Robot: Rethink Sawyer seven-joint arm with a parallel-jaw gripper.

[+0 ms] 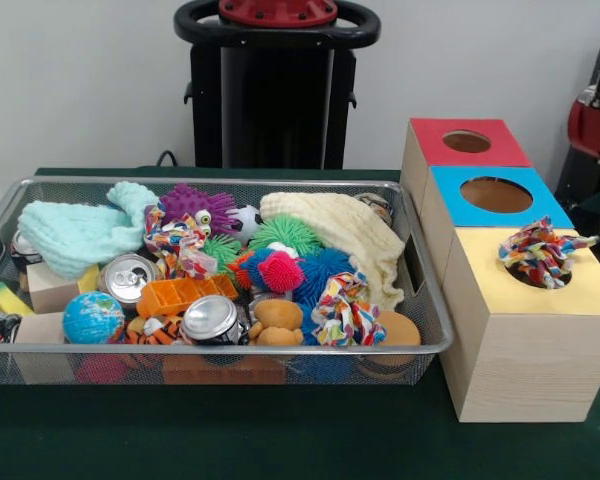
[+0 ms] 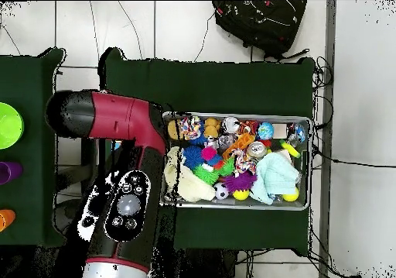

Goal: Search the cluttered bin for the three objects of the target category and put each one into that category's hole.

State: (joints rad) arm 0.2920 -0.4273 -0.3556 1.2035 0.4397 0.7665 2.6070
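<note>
Front view: we see 1 cloth knot [image 1: 540,252] sitting in the hole [image 1: 537,268] of the yellow-top box [image 1: 525,325], loose ends hanging over the rim. It's only partly in, top still proud of the box.

2 more knots are in the bin [image 1: 210,345]: 1 near the front right [image 1: 346,312], just beside a tan plush [image 1: 276,322] and touching blue spiky balls [image 1: 325,272]; the other further back [image 1: 180,240], left of centre, below a purple spiky ball [image 1: 195,203].

Other clutter in the bin: 2 cans [image 1: 128,277] lying w/ tops toward us, a small globe [image 1: 93,318], an orange tray [image 1: 185,293], a pink spiky ball [image 1: 281,271], a green one [image 1: 285,233], mint cloth [image 1: 80,232] at left, cream cloth [image 1: 345,232] at right, wood blocks [image 1: 50,288] at the left side.

Boxes stand in a row right of the bin: yellow nearest us, blue-top [image 1: 495,195] behind, red-top [image 1: 466,142] furthest. Blue and red openings look empty.

Overhead view: the arm [image 2: 116,182] reaches across the table's left part, covering the boxes. We can't see the gripper in either view, so we can't tell whether its jaws are wide or narrow, or if it holds anything. A black bag [image 2: 259,23] lies on the floor beyond the table.
</note>
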